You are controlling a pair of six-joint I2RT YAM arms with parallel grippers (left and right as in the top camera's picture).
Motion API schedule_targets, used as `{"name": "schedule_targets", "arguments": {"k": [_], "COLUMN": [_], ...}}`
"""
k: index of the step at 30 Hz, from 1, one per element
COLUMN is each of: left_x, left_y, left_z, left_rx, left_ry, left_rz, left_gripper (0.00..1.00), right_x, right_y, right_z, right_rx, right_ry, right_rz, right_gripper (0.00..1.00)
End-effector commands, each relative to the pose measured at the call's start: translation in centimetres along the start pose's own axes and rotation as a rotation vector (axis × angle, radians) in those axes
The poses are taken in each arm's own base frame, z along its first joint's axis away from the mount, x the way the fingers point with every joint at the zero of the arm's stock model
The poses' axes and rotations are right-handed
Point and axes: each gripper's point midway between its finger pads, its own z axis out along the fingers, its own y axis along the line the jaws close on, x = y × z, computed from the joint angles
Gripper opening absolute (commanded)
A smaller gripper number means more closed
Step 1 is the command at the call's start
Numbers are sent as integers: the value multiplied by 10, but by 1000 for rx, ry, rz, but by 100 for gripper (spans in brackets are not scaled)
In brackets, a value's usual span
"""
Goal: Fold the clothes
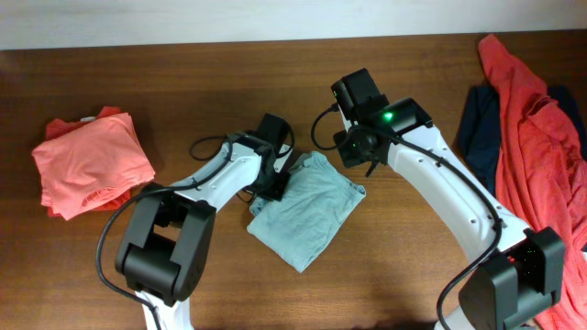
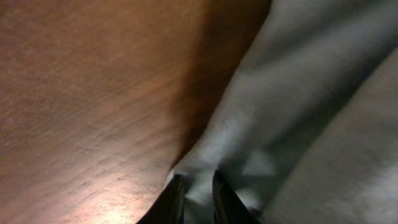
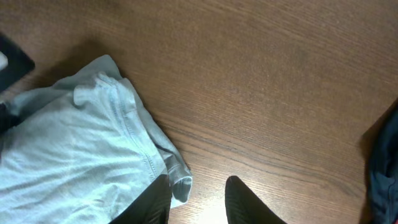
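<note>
Dark wood bench (image 1: 183, 82), nothing fancy; the grey-blue shirt (image 1: 307, 213) lies in the middle of it, already doubled over into a rough rectangle but sitting crooked. To its left there's a coral stack (image 1: 92, 163) folded and parked near the edge, I'd guess to keep finished stuff out of the way. Far right is a coral tee (image 1: 541, 128) sprawled over a navy piece (image 1: 477, 124), both unfolded, so that's the to-do heap.

The left tool (image 2: 198, 186) is narrow and pinched onto the shirt's upper-left edge right where cloth meets wood; grabbing at the border makes sense, since that's the bit you can lift and carry over for the next fold. The right tool (image 3: 199, 206) is partly spread and holding nothing; it hangs over bare wood just beside the shirt's stitched hem corner, probably lined up to take that corner so both sides lift evenly.

My read: one shirt mid-fold, two pieces to go; thin knit like this will sag if only one side goes up.
</note>
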Motion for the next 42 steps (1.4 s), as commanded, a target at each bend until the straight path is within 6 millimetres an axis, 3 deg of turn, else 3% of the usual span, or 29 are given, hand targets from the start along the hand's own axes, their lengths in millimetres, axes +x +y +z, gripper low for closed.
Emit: {"name": "schedule_targets", "arguments": {"k": [1,6,11,12,14,16,19,25,32,42], "left_x": [5,7,-7,-13,-23,-31,-32,-27,-18,-14], "left_y": [25,25,26,26,20,2,-22,-27,-34,-6], "left_z": [13,6,-32,-43,-66,-86,-100,-87,-53,-5], "left_rx": [-143,-145,-139,-136,-94,3,129,177,227,237], "left_ry": [22,30,-37,-62,-119,-172,-209,-169,-80,1], "left_rz": [-76,-76,-87,-91,-76,8,147,174,215,135], "left_gripper": [17,17,20,24,42,54,66,75,75,76], "right_x": [1,3,4,4,4,4,4,5,9,10], "right_y": [-5,-5,-5,-5,-5,-5,-5,-5,-5,-5], "right_z": [1,1,1,1,1,1,1,1,1,1], "right_rx": [18,19,19,19,19,19,19,19,22,22], "right_ry": [7,15,19,19,19,19,19,24,41,41], "right_rz": [14,12,12,12,12,12,20,37,33,33], "right_gripper": [34,34,34,34,34,34,34,34,34,34]}}
